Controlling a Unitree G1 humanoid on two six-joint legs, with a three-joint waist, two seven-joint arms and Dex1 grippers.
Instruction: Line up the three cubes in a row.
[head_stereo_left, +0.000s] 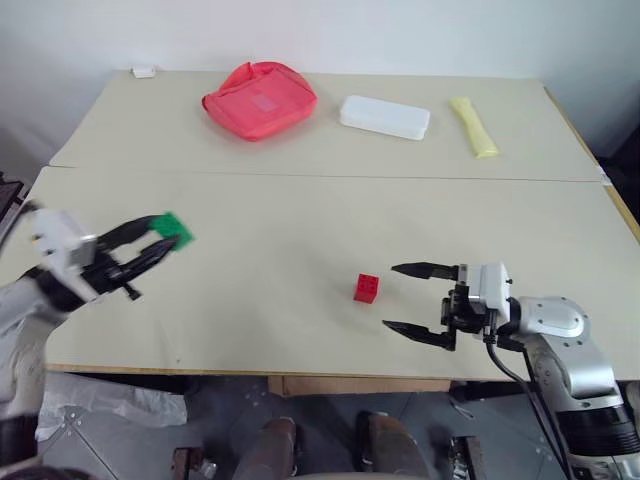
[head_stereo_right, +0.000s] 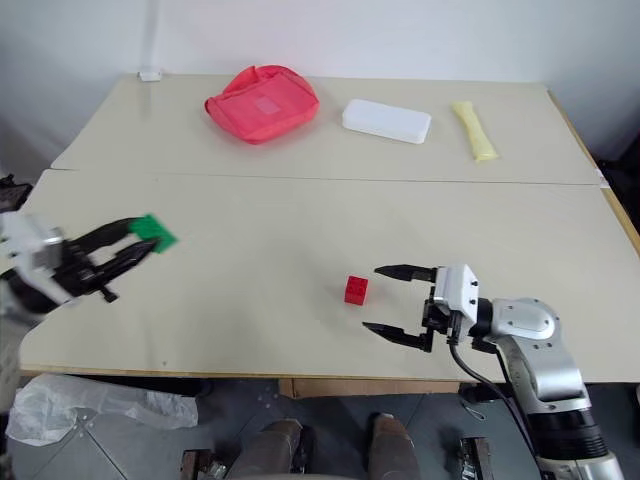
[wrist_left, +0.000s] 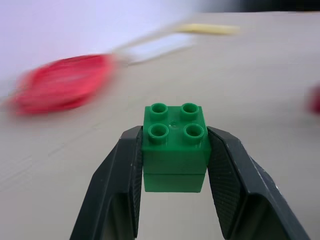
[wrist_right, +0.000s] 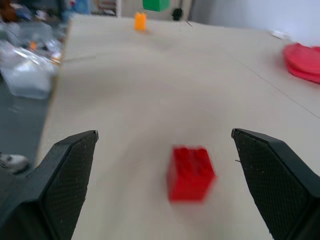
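The left gripper (head_stereo_left: 170, 238) is squeezed tight on the green cube (head_stereo_left: 172, 227) and holds it up in the air at the left side of the head camera's picture, above the table (head_stereo_left: 300, 210). In the left wrist view the two black fingers (wrist_left: 120, 175) press on both sides of the cube, and its four round bumps face up. The red cube (head_stereo_left: 366, 288) sits on the table a little right of the middle, low in the picture. The right gripper (head_stereo_left: 415, 298) is just beside it, at its right, with its fingers spread wide and nothing in them. The red cube is not touching those fingers. The orange-yellow cube (wrist_right: 140, 21) shows in the right wrist view, small and far off near the top of that picture, standing on the table. It looks like the step now is carrying the green cube over to where the row will be. I think the red cube marks the spot for the row. The next move would be to bring the green cube close to the red one, set it down flat next to it, and then let go. After that the orange-yellow cube still has to be fetched. At the top of the picture lie a red mesh pouch (head_stereo_left: 259, 99), a white box (head_stereo_left: 385, 116) and a yellow thing (head_stereo_left: 473, 126), well apart from the cubes.
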